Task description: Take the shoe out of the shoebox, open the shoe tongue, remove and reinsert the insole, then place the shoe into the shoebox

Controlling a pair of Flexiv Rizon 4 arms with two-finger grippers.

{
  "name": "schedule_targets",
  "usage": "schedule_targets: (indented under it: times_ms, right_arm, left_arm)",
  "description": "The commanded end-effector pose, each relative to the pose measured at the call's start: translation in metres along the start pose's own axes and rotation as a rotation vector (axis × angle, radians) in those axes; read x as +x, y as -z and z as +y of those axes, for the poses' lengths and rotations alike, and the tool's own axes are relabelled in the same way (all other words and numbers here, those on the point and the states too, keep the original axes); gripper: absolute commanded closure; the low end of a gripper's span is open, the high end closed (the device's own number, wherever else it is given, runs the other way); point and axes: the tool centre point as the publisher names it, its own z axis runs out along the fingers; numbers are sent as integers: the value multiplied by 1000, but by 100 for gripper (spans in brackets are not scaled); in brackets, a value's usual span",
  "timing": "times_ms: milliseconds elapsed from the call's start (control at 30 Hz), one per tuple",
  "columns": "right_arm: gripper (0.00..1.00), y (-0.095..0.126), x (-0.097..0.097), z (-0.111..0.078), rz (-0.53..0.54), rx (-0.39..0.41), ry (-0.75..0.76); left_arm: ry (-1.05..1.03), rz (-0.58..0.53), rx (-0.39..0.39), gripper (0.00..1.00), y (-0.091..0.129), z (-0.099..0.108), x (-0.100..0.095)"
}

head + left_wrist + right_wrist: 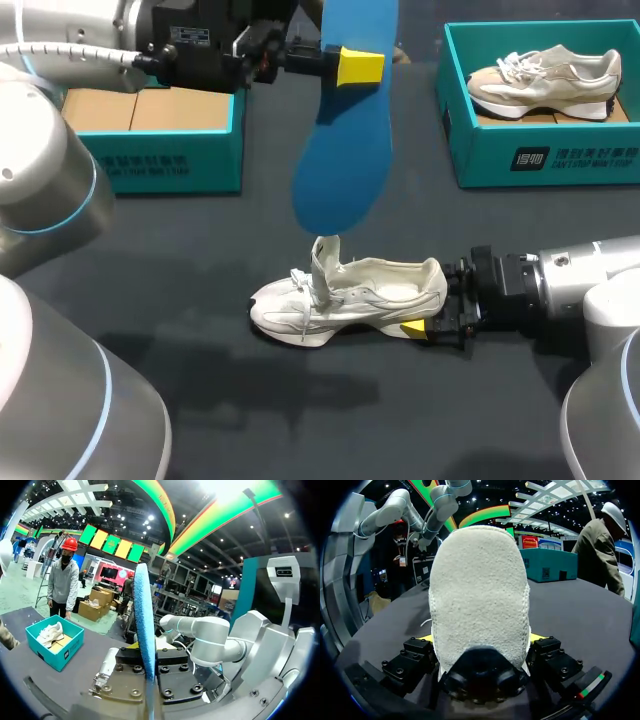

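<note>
A white shoe [345,300] lies on its sole on the dark table, toe toward my left, with its tongue [325,265] pulled upright. My right gripper [440,312] is shut on the shoe's heel, one yellow-tipped finger on either side. In the right wrist view the heel [477,590] fills the space between those fingers. High above the shoe, my left gripper [355,65] is shut on the blue insole [340,150], which hangs down toward the shoe. The left wrist view shows the insole [142,620] edge-on between that gripper's fingers.
A teal shoebox [545,160] at the back right holds a second pale shoe [545,80]. Another teal shoebox [170,165] stands at the back left with only brown card showing inside. Bare dark table lies in front of the shoe.
</note>
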Motion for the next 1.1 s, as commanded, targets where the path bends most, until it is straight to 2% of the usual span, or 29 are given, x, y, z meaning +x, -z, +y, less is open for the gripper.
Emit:
schedule_targets:
  times_ms: [33,733,767,800,833,867,1100]
  right_arm:
    - [100,-1,0,-1,1,4,-1]
    - [100,-1,0,-1,1,7,-1]
    - [90,0,0,0,1,12,1]
    - [71,0,0,0,0,18,2]
    - [11,1,0,0,2,21,4]
    - [0,2,0,1,2,28,6]
    - [0,8,1,3,-8,103,12]
  left_arm:
    - [4,-13,10,100,7,6,5]
    - [-4,-9,18,100,13,6,7]
    - [-4,-9,18,100,13,6,7]
    - [-4,-9,18,100,13,6,7]
    - [-4,-9,18,100,13,6,7]
    - [-4,-9,18,100,13,6,7]
    - [-4,-9,18,100,13,6,7]
